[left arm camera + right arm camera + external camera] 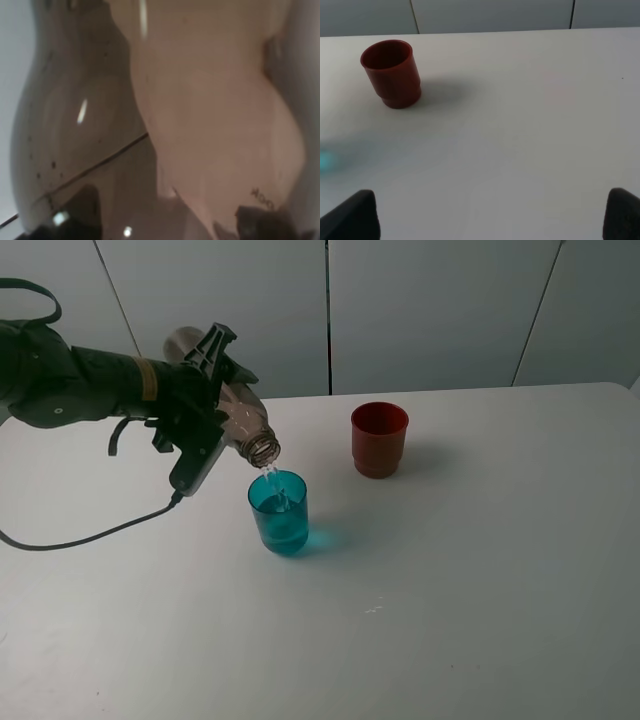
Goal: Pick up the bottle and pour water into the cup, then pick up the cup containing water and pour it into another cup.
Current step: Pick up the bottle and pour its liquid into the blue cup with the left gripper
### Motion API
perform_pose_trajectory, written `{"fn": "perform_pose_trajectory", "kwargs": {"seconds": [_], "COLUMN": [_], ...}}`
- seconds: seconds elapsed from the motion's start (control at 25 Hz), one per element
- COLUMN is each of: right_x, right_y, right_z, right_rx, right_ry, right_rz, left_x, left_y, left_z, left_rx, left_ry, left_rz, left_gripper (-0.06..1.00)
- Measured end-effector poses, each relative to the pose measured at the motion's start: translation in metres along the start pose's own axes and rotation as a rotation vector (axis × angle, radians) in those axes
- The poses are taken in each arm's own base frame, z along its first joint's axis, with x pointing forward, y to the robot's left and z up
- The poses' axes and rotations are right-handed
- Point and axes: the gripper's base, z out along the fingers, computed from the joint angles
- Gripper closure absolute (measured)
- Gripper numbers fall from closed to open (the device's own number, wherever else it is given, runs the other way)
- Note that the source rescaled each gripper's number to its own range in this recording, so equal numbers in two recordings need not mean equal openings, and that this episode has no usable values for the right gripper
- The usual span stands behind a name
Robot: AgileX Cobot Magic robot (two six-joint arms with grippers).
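The left tool (212, 390) is clenched around the body of the bottle (248, 430) and holds it tilted, neck downward, so that the open mouth hangs just above the rim of the cup (279, 515). A thin stream of water (270, 478) falls from the mouth into the cup, and some water already lies in its lower part. So the step in hand is the first pour, from the bottle into the teal cup, which stands upright on the white worktop (480, 580). Farther back and to the right stands another cup (379, 440), the red one, upright and apart from the teal one. The right tool (487, 220) is released, its jaws wide apart with nothing between them, and it faces the red cup. In my judgement, the next move calls for turning the bottle upright to stop the stream, setting it down away from both cups, and then taking the teal cup by its side gently, because it can spill.
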Motion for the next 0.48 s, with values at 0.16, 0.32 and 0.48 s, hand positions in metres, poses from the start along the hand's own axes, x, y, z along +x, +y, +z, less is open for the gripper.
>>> {"fn": "perform_pose_trajectory", "kwargs": {"seconds": [0.16, 0.32, 0.48], "right_x": [0.0, 0.0, 0.0], "right_y": [0.0, 0.0, 0.0], "right_z": [0.0, 0.0, 0.0], "right_rx": [0.0, 0.0, 0.0], "right_ry": [0.0, 0.0, 0.0], "right_rz": [0.0, 0.0, 0.0], "left_x": [0.0, 0.0, -0.0004], "left_y": [0.0002, 0.0002, 0.0019], "left_z": [0.0, 0.0, 0.0], "left_rx": [-0.002, -0.002, -0.021], "left_ry": [0.0, 0.0, -0.004], "left_rz": [0.026, 0.052, 0.075], "left_gripper": [0.94, 0.94, 0.94]}}
